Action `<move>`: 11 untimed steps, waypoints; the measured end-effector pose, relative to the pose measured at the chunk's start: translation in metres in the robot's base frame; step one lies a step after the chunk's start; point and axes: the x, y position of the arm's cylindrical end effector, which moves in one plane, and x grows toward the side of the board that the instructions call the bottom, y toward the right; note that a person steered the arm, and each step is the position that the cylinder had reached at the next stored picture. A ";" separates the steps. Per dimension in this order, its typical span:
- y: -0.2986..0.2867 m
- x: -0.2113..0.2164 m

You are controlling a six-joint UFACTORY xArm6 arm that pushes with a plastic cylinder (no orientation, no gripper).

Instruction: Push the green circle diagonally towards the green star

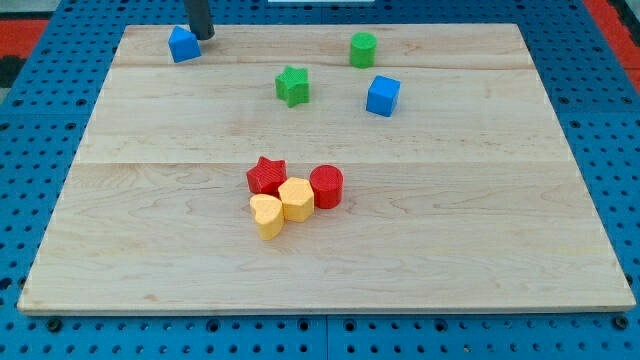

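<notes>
Approach step, push not begun. My tip (203,37) stands at the board's top-left, just right of the blue block (183,45), well apart from the target. No claw on this rig, only a bare rod, so nothing spread or pinching. Green circle (363,49) sits near the top edge, right of centre; green star (292,86) lies below and to its left, blue cube (383,95) below-right of the circle. Rod comes down near-vertical from the view's top. Next move, as I judge: carry the tip round to the circle's upper-right side, then push down-left toward the star.
</notes>
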 end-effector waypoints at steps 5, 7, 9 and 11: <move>0.260 0.089; 0.296 0.033; 0.209 0.038; 0.214 0.089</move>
